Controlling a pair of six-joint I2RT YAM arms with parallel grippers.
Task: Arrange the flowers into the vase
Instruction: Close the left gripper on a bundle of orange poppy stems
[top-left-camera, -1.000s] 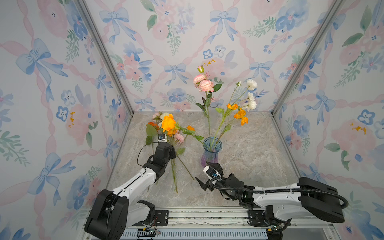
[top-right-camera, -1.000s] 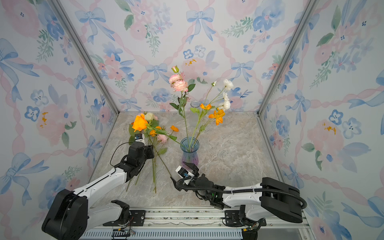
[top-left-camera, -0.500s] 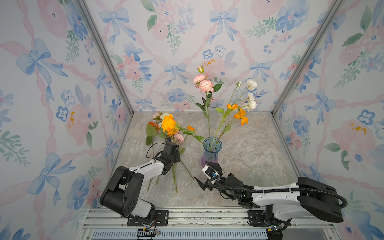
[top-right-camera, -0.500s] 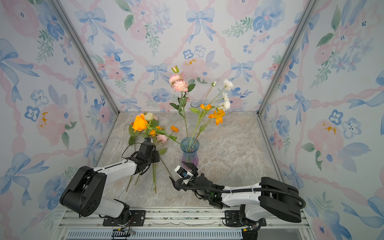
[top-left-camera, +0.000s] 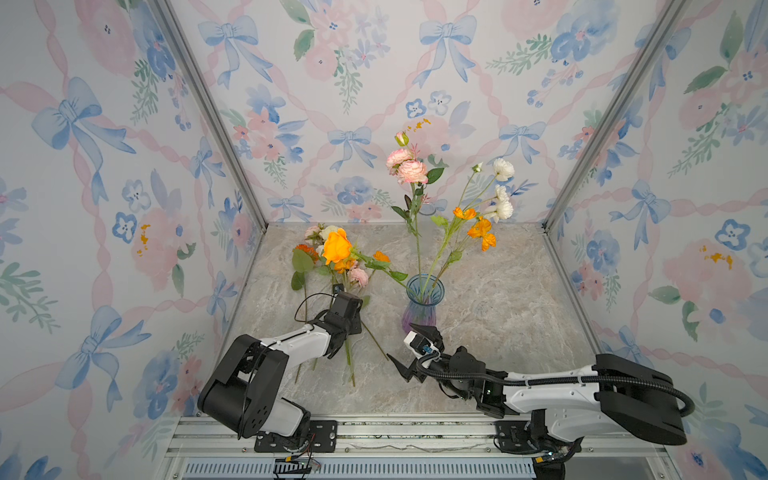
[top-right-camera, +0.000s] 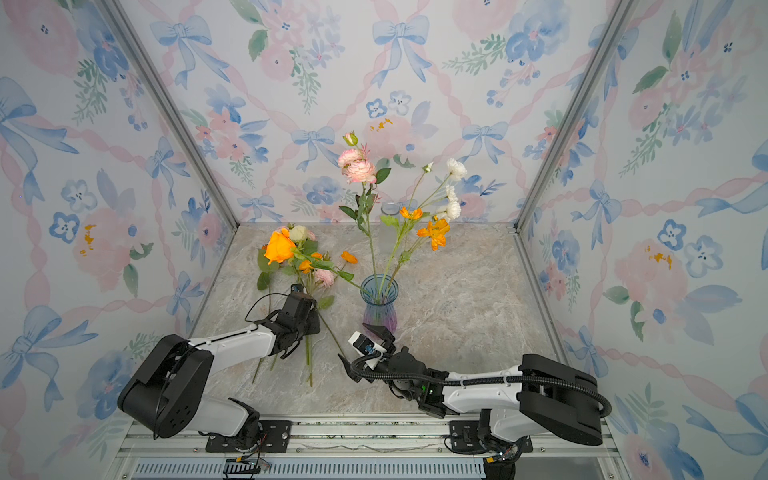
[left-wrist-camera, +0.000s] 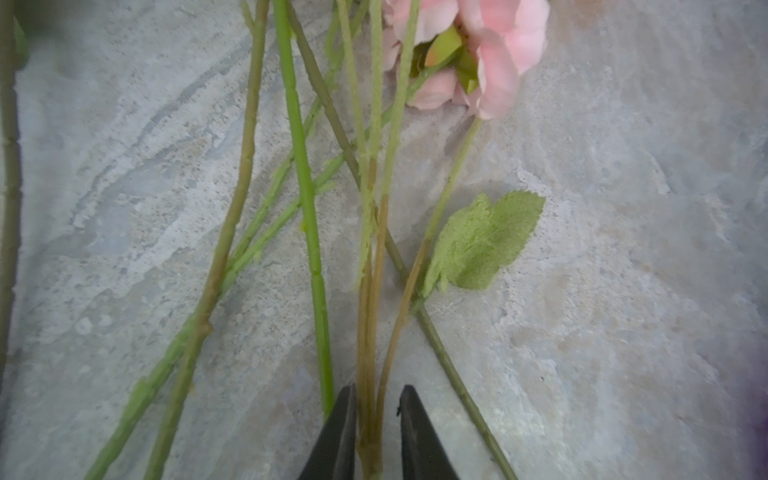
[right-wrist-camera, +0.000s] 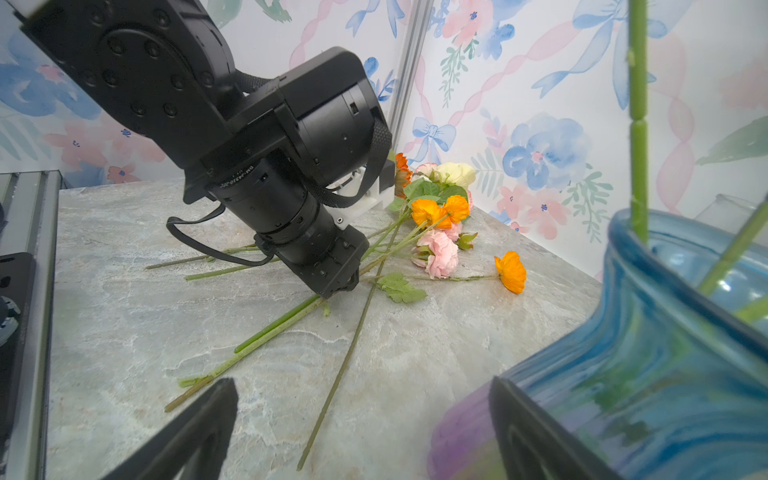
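Left wrist view: left gripper (left-wrist-camera: 376, 415) jaws narrowly flank a stem (left-wrist-camera: 368, 332), grip unclear. At picture centre the vase (top-left-camera: 422, 311) holds pink, white and orange flowers (top-left-camera: 411, 170); right gripper (top-left-camera: 409, 347) gapes beside it.

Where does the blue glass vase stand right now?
In both top views the vase stands near the middle of the table, right of the loose flowers lying flat, just beyond the right gripper.

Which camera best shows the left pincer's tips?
Left wrist: the left pincer straddles two brownish stems, close up. In both top views the left arm hides its tips; right wrist shows them small, side-on.
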